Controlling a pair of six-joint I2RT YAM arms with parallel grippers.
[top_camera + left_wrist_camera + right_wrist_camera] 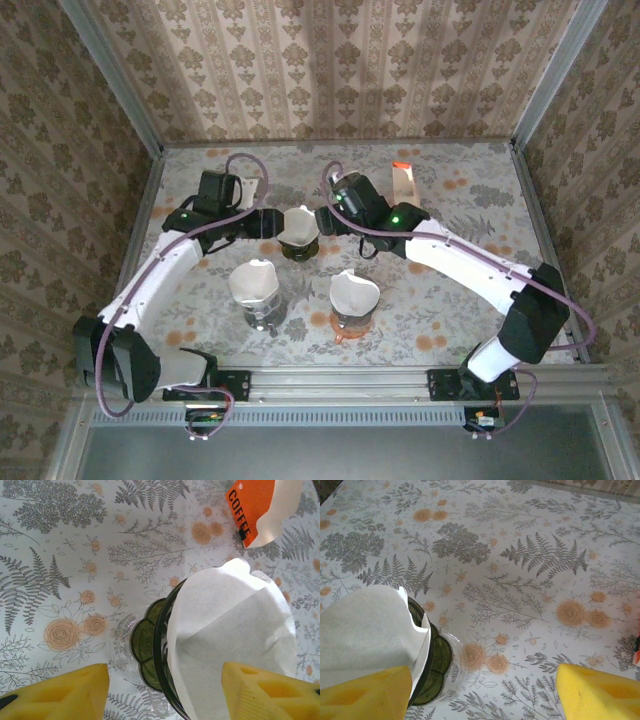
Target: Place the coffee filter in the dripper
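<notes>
A white paper coffee filter (299, 224) sits in the dark green dripper (298, 248) on its clear glass base, at mid table between my two grippers. My left gripper (272, 224) stands open just left of it. In the left wrist view its yellow fingers (55, 692) are spread wide, with the dripper (150, 645) and filter (235, 625) between and beyond them, nothing pinched. My right gripper (328, 222) stands open to the right. In the right wrist view the filter (365, 625) and dripper (432, 665) lie by its left finger (365, 692).
Two more drippers with filters stand nearer the arms: a clear one (255, 290) and an orange one (352, 300). An orange and white coffee packet (403, 180) lies at the back right, and the left wrist view shows the packet (257, 507) too. Walls enclose the table.
</notes>
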